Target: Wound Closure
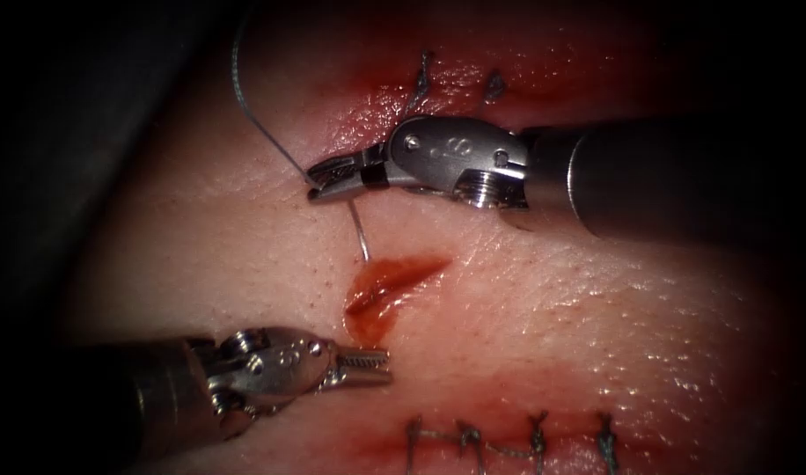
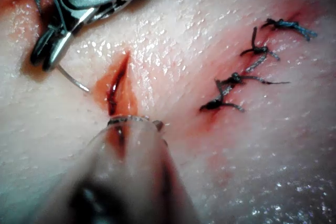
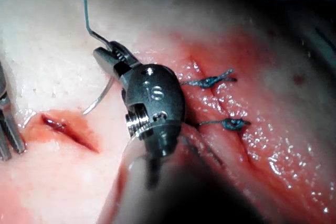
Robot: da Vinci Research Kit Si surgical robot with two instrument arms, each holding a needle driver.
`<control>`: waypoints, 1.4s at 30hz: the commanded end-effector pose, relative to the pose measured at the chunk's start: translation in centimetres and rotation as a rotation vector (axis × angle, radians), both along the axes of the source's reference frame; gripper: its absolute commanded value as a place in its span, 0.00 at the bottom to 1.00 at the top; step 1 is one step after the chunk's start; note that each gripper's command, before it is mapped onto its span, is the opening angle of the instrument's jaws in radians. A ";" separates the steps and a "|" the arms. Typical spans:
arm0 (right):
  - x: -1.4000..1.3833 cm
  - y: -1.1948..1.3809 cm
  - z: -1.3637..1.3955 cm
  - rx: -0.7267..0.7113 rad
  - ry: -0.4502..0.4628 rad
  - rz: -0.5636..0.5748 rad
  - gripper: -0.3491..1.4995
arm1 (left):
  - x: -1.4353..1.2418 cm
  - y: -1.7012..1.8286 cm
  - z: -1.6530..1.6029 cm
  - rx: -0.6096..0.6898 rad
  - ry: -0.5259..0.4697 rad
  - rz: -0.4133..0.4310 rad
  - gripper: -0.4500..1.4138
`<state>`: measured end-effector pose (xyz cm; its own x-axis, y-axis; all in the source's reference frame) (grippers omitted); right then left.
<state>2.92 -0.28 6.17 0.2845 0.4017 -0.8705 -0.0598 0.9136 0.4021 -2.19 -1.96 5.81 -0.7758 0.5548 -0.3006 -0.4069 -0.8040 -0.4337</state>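
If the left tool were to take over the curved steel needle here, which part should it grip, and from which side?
Probably the free mid-curve of the curved steel needle, approached from below on the endoscope view. The right tool clamps it near the thread end, where the thin grey thread runs up and away. The body arcs down to a bare tip just above the open red cut, outside the tissue. The left tool holds nothing.

Silver pincer (image 1: 333, 179) heads, serrated jaws, dark shafts
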 end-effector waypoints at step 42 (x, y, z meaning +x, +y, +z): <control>-0.34 0.05 -0.36 -0.353 0.020 0.110 0.00 | -0.17 0.42 -0.44 -0.179 -0.177 -0.076 0.31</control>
<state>2.52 -0.25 5.76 0.2381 0.1038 -0.9657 -0.1656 0.9840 0.0649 -2.32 -1.51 5.29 -0.6589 0.5333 -0.5305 -0.4051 -0.8458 -0.3470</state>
